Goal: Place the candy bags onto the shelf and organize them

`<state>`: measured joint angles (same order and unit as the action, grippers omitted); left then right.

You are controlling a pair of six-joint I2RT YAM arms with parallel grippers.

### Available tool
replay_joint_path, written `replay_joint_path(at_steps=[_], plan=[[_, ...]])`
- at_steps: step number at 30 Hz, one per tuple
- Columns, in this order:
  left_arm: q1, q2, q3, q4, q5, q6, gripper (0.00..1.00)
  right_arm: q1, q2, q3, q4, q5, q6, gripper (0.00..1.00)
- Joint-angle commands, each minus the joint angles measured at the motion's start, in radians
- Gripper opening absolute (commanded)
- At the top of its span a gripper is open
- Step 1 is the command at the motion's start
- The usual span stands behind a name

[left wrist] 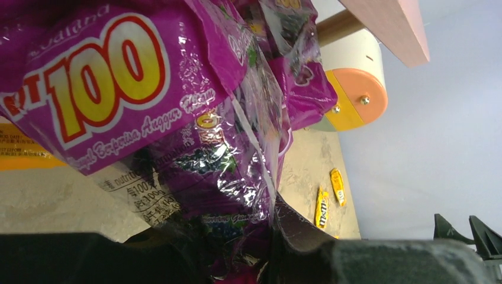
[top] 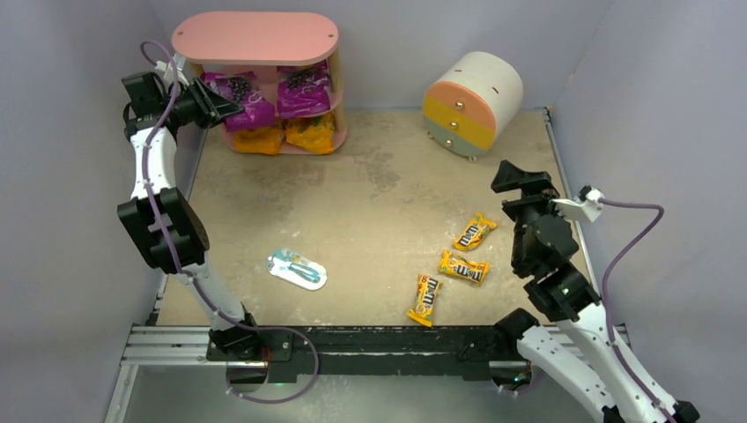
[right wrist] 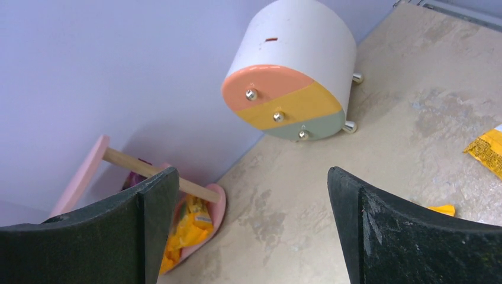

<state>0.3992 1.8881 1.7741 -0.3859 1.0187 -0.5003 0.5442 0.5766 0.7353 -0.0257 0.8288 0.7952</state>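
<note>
Beige bench [top: 379, 194]: far left, the left claw [top: 225, 107] pinches a purple bag [top: 249, 104] at the middle tier of the shelf [top: 255, 37]; three yellow packs [top: 464, 267] lie near-left of the spread right claw [right wrist: 254, 177] (the nearer arm).

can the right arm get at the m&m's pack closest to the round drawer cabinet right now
Probably yes. The right gripper hovers just past that M&M's pack, its fingers open and empty, with nothing between them. It would likely only need to pull back and tilt down.
</note>
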Motion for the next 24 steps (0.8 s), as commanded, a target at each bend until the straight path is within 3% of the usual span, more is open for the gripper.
replay_joint_path(at_steps=[1, 8, 16, 21, 24], plan=[[0.009, 0.04, 0.1, 0.135, 0.096, -0.066, 0.11, 0.003, -0.029, 0.005, 0.006, 0.073, 0.059, 0.95], [0.011, 0.143, 0.223, 0.036, 0.052, -0.034, 0.16, 0.003, -0.002, 0.008, 0.05, 0.044, 0.062, 0.94], [0.013, 0.266, 0.47, -0.206, -0.111, 0.061, 0.35, 0.003, 0.044, 0.022, 0.003, 0.025, 0.109, 0.95], [0.012, 0.275, 0.479, -0.266, -0.183, 0.089, 0.46, 0.003, 0.04, 0.01, 0.009, 0.031, 0.128, 0.95], [0.013, 0.253, 0.478, -0.315, -0.312, 0.138, 0.53, 0.002, 0.041, 0.014, 0.002, 0.03, 0.133, 0.95]])
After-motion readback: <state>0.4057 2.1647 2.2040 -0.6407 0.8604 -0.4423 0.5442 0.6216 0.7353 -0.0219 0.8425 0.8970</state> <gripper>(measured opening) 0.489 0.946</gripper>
